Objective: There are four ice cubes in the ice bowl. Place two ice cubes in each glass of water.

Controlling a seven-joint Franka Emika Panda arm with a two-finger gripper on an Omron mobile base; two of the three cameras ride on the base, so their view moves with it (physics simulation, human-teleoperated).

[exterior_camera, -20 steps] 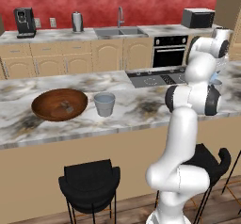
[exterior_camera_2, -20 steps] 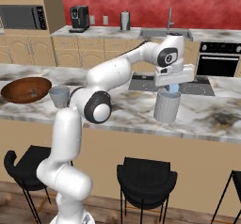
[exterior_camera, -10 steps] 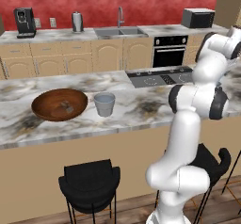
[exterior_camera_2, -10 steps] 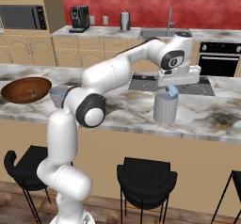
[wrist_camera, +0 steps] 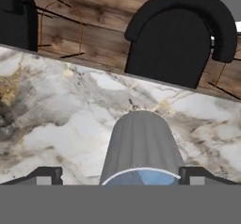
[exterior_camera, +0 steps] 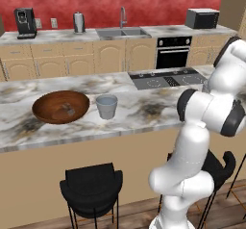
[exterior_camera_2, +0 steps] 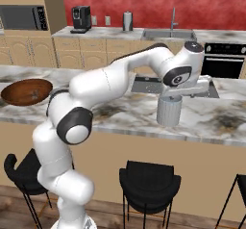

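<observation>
Hand [wrist_camera: 120,175] spread above taller tumbler [exterior_camera_2: 169,111]

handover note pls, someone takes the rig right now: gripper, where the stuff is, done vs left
Gripper: open, jaws straddling the rim of the taller glass on the right of the island counter, holding nothing.
Ice bowl: at the left end of the counter; a small pale piece in it, count unclear.
Shorter glass: just right of the bowl.
Done: can't tell how much ice is in either glass.
Left: check the counts, then fill both glasses to two cubes.
</observation>
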